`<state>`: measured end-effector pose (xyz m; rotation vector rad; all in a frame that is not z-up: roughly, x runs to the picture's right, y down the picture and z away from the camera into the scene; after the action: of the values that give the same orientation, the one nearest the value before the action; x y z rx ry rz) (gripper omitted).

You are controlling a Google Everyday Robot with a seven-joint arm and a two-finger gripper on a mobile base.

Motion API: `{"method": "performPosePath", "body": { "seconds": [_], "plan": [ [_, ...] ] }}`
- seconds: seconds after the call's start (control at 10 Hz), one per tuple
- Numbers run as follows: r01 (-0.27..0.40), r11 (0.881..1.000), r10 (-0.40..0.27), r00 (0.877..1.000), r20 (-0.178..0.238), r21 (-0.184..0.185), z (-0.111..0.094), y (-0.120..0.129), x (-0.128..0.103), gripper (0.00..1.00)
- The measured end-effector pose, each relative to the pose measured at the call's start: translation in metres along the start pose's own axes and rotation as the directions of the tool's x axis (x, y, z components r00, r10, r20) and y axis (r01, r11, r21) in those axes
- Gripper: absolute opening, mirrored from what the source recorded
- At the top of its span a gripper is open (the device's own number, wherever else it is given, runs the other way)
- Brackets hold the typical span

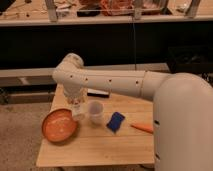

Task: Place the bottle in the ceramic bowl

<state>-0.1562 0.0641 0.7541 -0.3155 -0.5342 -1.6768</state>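
The orange-red ceramic bowl sits at the front left of the wooden table. A small whitish bottle is by the bowl's right rim, next to a clear plastic cup. My gripper hangs straight down from the white arm, right over the bottle's top. Its lower end merges with the bottle, so I cannot make out whether it holds the bottle.
To the right of the cup lie a blue object and an orange carrot-like item. A dark flat thing lies at the table's back. My white arm spans the back of the table, and shelves stand behind it.
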Motion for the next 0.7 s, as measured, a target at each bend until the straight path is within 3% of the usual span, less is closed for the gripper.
{"method": "performPosePath", "body": {
  "seconds": [0.7],
  "plan": [
    [0.026, 1.0, -0.026, 0.999, 0.018, 0.013, 0.001, -0.019, -0.001, 0.0]
  ]
}}
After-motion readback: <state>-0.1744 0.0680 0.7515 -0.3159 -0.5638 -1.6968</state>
